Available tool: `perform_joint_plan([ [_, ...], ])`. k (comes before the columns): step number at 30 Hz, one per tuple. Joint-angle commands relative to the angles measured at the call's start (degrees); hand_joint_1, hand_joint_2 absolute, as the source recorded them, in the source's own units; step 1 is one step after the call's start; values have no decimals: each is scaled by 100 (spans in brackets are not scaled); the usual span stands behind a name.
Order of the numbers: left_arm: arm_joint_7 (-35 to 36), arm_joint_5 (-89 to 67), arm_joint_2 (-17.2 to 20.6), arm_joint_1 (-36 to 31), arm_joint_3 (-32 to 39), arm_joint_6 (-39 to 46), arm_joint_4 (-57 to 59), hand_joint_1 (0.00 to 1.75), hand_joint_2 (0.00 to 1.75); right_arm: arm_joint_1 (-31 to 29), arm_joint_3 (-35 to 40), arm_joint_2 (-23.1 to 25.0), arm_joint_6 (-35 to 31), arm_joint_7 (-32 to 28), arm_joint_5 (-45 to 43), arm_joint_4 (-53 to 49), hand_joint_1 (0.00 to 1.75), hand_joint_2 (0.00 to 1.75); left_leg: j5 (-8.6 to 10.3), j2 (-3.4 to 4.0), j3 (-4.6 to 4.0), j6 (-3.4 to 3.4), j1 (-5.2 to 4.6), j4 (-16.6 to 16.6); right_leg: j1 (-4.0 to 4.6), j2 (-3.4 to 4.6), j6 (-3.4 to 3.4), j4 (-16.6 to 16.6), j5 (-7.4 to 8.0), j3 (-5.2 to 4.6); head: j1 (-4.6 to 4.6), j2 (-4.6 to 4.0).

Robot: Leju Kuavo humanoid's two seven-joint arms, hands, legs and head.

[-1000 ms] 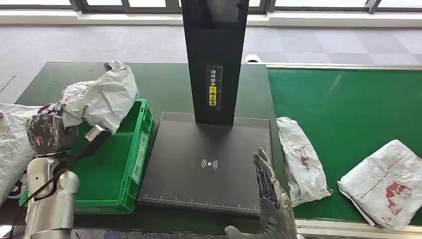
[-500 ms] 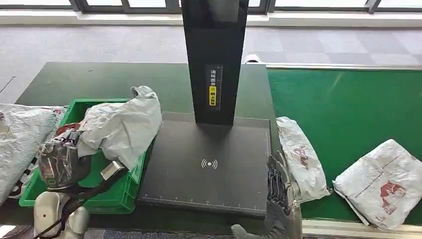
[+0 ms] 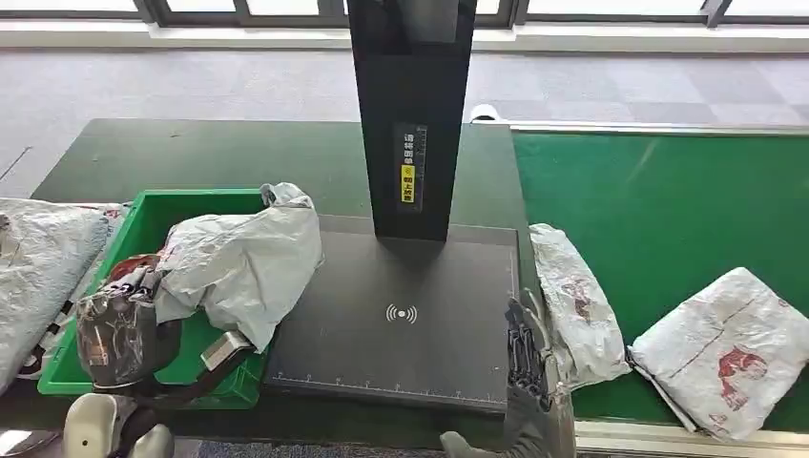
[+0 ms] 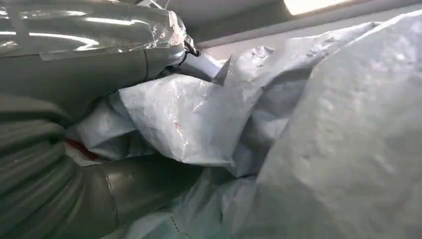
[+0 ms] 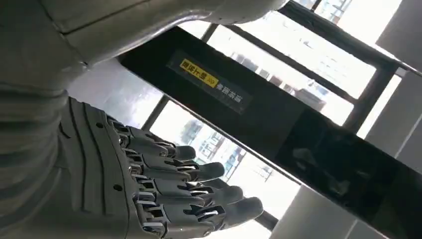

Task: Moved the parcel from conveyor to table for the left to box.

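My left hand (image 3: 122, 327), wrapped in clear film, grips a crumpled grey parcel (image 3: 243, 262) above the green box (image 3: 143, 212); the parcel's end hangs over the box's right rim onto the black scanner base (image 3: 401, 315). In the left wrist view the hand (image 4: 74, 64) clamps the grey wrapping of the parcel (image 4: 323, 124). My right hand (image 3: 529, 358) stands upright and empty at the base's front right corner, beside a long grey parcel (image 3: 572, 301) on the green conveyor (image 3: 668, 210). The right wrist view shows that hand (image 5: 164, 189) with straight fingers holding nothing.
A black scanner post (image 3: 412, 114) rises from the back edge of the base. A second grey parcel (image 3: 730, 348) lies on the conveyor at the front right. More grey parcels (image 3: 38, 267) are piled left of the green box. The conveyor's metal rail (image 3: 687, 434) runs along its front.
My left hand has carried the grey parcel rightwards and lower, to the box's right rim. My right hand has shifted right towards the long parcel. The far right parcel has drifted slightly left.
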Motion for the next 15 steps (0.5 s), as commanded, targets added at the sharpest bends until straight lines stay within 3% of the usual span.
perform_joint_plan([
  [1, 226, 88, 125, -282, 7, -687, 1099, 175, 175, 58, -49, -153, 381, -189, 42, 33, 0, 175, 5, -16, 14, 6, -5, -15, -4, -14, 2, -13, -1, 16, 0, 0],
  [2, 268, 113, 173, -426, 70, -727, 1420, 35, 175, 61, -76, -142, 418, -202, 42, 34, 0, 175, 8, -21, 18, 7, -6, -22, -5, -19, 3, -19, 0, 22, 0, 0],
  [3, 254, 124, 220, -612, 131, -722, 1782, 0, 175, 68, -108, -129, 461, -215, 48, 32, 0, 175, 9, -23, 16, 5, -6, -19, -6, -21, 1, -14, -1, 18, 0, 0],
  [4, 300, 221, 229, -818, 253, -713, 2118, 0, 175, 82, -154, -104, 514, -234, 57, 28, 0, 175, 13, -29, 21, 6, -8, -26, -7, -27, 1, -20, 1, 24, 0, 0],
  [5, 314, 257, 263, -966, 325, -678, 2364, 0, 0, 91, -188, -85, 548, -254, 64, 20, 0, 175, 16, -35, 20, 7, -8, -29, -7, -34, 0, -23, 2, 26, 0, 0],
  [9, 270, 450, 313, -1395, 619, -626, 3122, 0, 0, 87, -331, 14, 742, -313, 105, 4, 0, 175, 18, -30, 15, 5, -5, -24, -4, -28, 0, -18, 5, 19, 0, 0],
  [15, 269, 451, 284, -1361, 621, -624, 3071, 0, 0, 96, -329, 24, 744, -314, 109, 7, 0, 175, 16, -16, 10, 1, -4, -9, -4, -15, 0, -4, 3, 10, 0, 0],
])
